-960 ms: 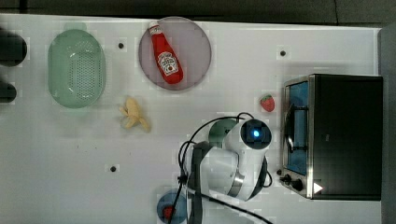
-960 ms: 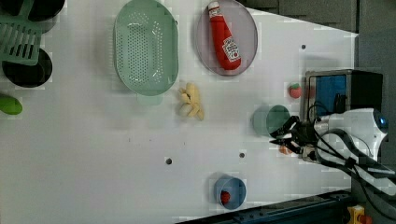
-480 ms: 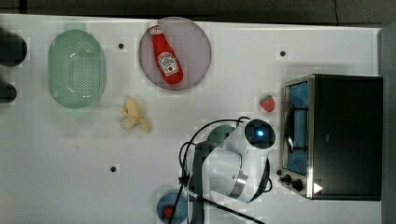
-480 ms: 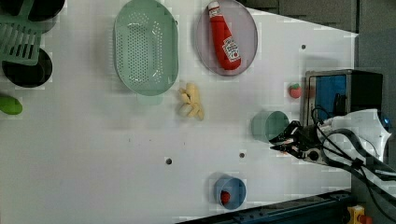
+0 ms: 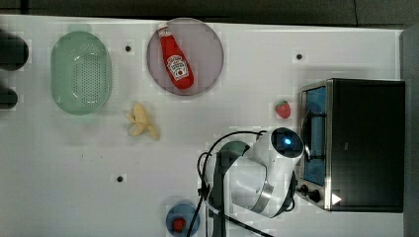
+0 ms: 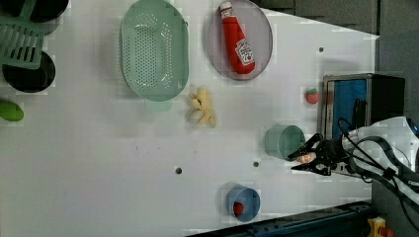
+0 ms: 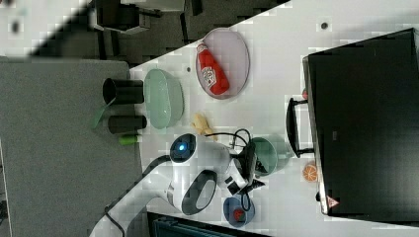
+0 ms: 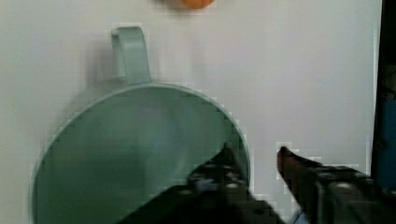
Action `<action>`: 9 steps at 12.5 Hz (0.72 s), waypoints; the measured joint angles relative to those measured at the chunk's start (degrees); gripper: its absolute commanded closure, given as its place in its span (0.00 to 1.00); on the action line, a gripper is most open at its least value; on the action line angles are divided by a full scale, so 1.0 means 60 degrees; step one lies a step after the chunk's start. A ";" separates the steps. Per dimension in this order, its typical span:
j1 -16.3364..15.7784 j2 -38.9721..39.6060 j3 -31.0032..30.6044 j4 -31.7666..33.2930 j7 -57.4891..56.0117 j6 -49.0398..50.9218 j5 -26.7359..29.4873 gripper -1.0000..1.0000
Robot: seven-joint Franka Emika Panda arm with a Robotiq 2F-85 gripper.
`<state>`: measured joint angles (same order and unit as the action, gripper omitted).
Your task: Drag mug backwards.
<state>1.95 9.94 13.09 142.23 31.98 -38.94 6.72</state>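
Wrist view is giving us the close-up: the gripper (image 8: pixel 252 156) is sitting right at the mug (image 8: pixel 135 154), its fingers parted a moderate way and nothing clamped between them, with one dark fingertip (image 8: pixel 226 156) over the inside of the cup and the other hanging outside the rim. That straddle looks deliberate, since hooking the wall between the fingers would let the arm pull the mug along the table rather than lift it. Whether either finger is actually touching the wall, I cannot tell. The handle is sticking out on the side away from the fingers, so it is not in the way. Over in the left view, the mug (image 6: pixel 283 141) is standing upright on the white table (image 6: pixel 99 163), just beside the toaster oven (image 6: pixel 359 101), with the gripper (image 6: pixel 307 159) reaching in from the left view's right. A strawberry (image 6: pixel 312 96) is lying near the oven's corner, and the blue dish (image 6: pixel 243 202) is waiting well apart, toward the table's near edge. From the top view the arm is covering most of the mug (image 5: pixel 232 148), leaving a sliver of green peeking out.
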 measured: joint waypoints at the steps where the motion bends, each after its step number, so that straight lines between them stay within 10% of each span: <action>1: -0.0083 0.0022 0.0063 -0.0075 0.0014 0.0224 -0.0173 0.35; 4: 0.0007 -0.0141 0.0023 -0.0187 0.0009 0.0588 0.0107 0.01; 9: 0.0014 -0.1528 -0.0764 -0.1343 -0.1909 0.1431 -0.0181 0.00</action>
